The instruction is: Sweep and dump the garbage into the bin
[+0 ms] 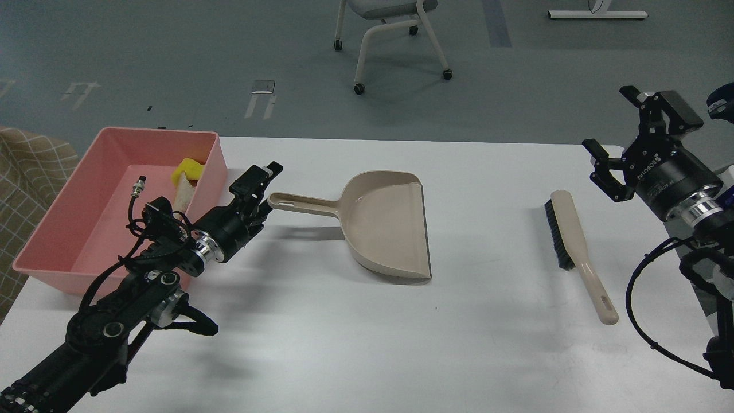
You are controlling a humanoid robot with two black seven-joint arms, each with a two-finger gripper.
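The pink bin (pixel 86 229) stands at the table's left edge. In its far right corner lie the garbage scraps: the yellow sponge-like chunk (pixel 190 168) and the pale bread-like slice (pixel 183 193). The beige dustpan (pixel 390 229) lies flat and empty on the table, its long handle (pixel 298 203) pointing left. My left gripper (pixel 258 192) is open and empty just left of the handle's end, apart from it, beside the bin's right wall. My right gripper (pixel 612 120) is open and empty, raised above the table's far right edge.
A beige hand brush (pixel 573 246) with black bristles lies on the table right of the dustpan, below my right gripper. A wheeled chair (pixel 395 34) stands on the floor beyond the table. A checked cloth (pixel 28 172) is left of the bin.
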